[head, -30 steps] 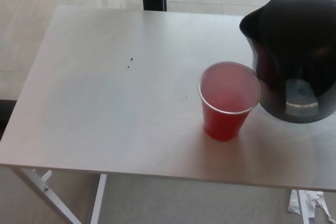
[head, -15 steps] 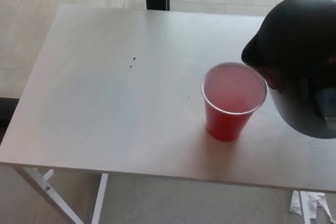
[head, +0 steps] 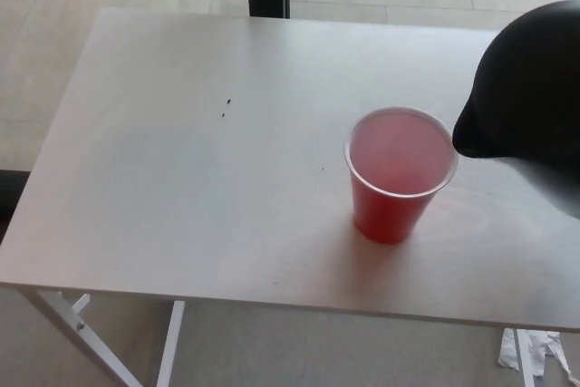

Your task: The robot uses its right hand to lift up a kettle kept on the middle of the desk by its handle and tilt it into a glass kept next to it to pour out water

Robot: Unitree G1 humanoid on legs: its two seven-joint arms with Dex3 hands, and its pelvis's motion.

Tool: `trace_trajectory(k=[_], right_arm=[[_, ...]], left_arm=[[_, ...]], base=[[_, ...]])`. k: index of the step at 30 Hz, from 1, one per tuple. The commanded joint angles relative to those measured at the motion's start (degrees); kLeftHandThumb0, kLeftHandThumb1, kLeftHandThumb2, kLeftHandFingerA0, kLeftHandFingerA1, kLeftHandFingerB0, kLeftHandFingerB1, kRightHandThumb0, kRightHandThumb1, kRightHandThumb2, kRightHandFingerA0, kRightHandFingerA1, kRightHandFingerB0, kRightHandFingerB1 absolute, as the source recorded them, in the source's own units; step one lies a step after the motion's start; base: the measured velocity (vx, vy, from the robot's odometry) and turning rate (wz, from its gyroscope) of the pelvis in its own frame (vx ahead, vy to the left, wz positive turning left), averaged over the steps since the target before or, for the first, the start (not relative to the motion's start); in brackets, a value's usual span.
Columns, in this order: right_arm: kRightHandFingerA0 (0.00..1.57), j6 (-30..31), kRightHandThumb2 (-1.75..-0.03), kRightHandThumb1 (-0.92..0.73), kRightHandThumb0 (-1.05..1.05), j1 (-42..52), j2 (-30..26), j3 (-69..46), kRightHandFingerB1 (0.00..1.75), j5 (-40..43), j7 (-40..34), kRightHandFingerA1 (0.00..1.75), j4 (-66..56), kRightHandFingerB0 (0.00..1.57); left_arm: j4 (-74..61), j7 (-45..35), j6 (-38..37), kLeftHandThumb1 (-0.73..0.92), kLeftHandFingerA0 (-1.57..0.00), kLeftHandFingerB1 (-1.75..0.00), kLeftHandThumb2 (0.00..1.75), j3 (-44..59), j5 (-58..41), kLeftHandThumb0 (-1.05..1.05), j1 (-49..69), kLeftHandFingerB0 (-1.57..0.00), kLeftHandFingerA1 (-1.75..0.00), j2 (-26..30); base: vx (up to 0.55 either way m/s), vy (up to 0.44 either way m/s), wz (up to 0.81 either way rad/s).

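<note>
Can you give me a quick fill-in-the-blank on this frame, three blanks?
1. The cup on the desk is coloured ____.
2. The black kettle enters from the picture's ____ edge.
3. The kettle's spout sits beside the cup's ____.

Missing words: red; right; rim

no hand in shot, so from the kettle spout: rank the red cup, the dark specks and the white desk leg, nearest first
1. Red cup, just left of the kettle spout.
2. Dark specks, mid-desk, further left.
3. White desk leg, under the near-left corner.
</note>
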Motion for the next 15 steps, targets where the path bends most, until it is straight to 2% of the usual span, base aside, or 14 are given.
trace_trajectory(k=[1, 10, 11, 12, 15], right_arm=[[0.93, -4.85, -1.27, -0.48, -0.11, -1.96, -1.95, 0.83, 1.62, -2.45, 0.04, 1.75, -0.75, 0.80], [0.92, -4.02, -1.25, -0.48, -0.08, -1.13, -1.98, 2.26, 1.61, -5.27, -0.87, 1.75, -2.66, 0.81], [0.92, -3.73, -1.26, -0.48, -0.08, -1.03, -2.14, 2.54, 1.60, -5.80, -0.87, 1.74, -3.14, 0.81], [0.94, -4.13, -1.35, -0.44, -0.08, -0.92, -2.27, 3.03, 1.54, -6.53, -0.82, 1.72, -3.16, 0.83], [0.95, -3.73, -1.35, -0.42, -0.10, -0.51, -2.70, 3.57, 1.57, -8.40, -1.50, 1.70, -3.61, 0.84]], left_arm=[[0.13, 0.67, -0.37, 0.80, -0.71, -0.55, 0.64, -0.04, 0.29, -0.66, 0.28, -0.51, -0.62, 0.78], [-0.19, 0.19, -0.40, 0.80, -0.69, -0.54, 0.64, -0.19, 0.31, -0.64, -0.30, -0.49, -0.58, 1.02], [-0.05, 0.23, -0.33, 0.80, -0.71, -0.54, 0.64, -0.05, 0.15, -0.64, -0.38, -0.50, -0.59, 0.96], [-0.13, 0.09, -0.41, 0.80, -0.72, -0.56, 0.64, -0.22, 0.30, -0.67, -0.26, -0.51, -0.63, 1.04], [-0.16, 0.16, -0.74, 0.80, -0.73, -0.56, 0.64, -0.43, 0.48, -0.67, -0.02, -0.54, -0.65, 1.00]], base=[[0.00, 0.000, 0.00], [0.00, 0.000, 0.00], [0.00, 0.000, 0.00], [0.00, 0.000, 0.00], [0.00, 0.000, 0.00]])
